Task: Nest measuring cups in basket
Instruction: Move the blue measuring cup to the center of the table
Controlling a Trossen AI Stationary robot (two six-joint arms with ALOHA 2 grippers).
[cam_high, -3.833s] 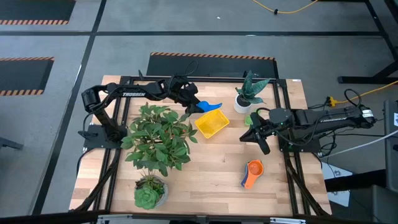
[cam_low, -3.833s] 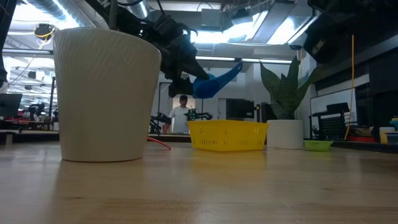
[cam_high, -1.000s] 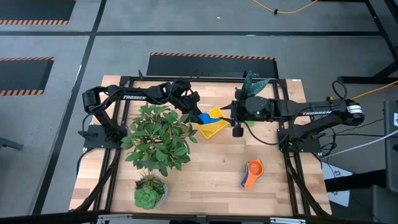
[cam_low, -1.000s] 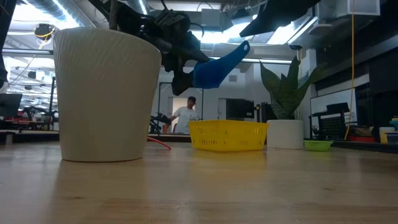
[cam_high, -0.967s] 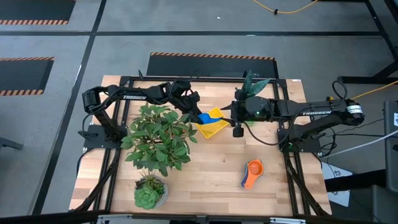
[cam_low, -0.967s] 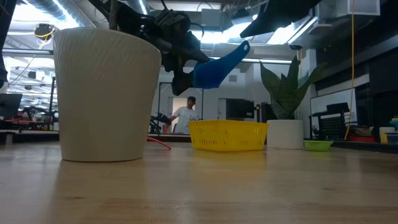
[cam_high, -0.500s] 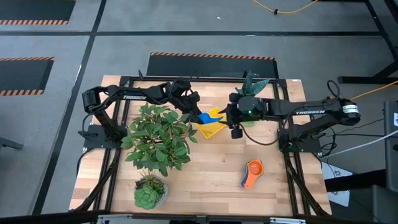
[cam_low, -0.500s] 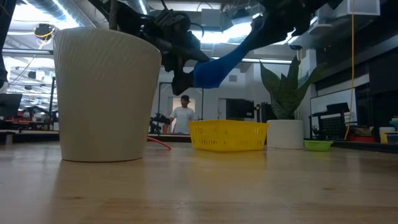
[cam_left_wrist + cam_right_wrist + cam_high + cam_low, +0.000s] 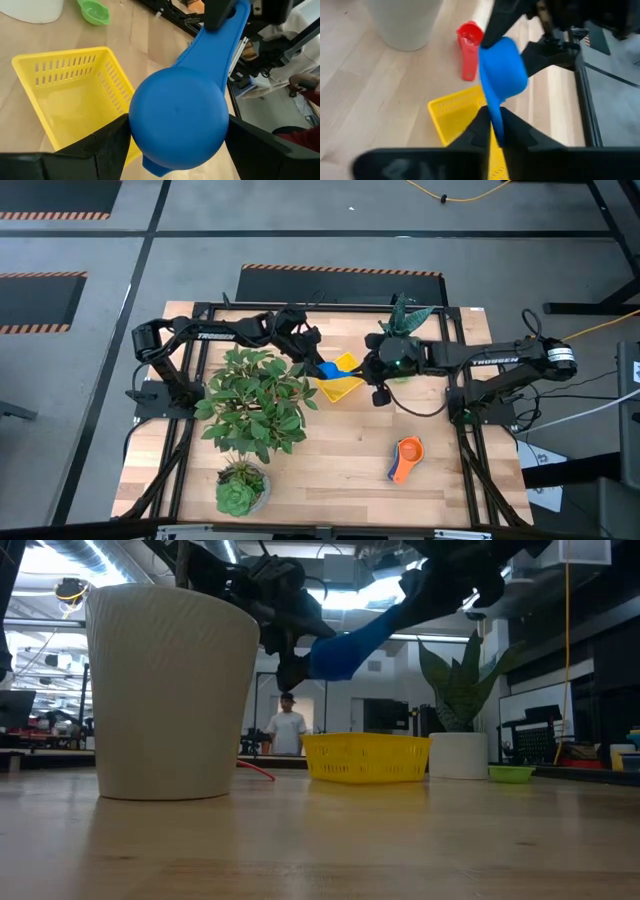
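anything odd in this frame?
Yes: the blue measuring cup hangs above the basket with both arms on it, bowl between the left gripper's spread fingers, handle pinched by the right gripper. A red cup lies tipped beside a white pot.

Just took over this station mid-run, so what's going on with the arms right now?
Both arms meet above the yellow basket. The left gripper holds the bowl of the blue measuring cup between widely spread fingers, and the right gripper has shut on that cup's handle: it looks like a handover in mid-air. The basket looks empty. A green cup lies by the white pot, and an orange cup lies on the table nearer the front.
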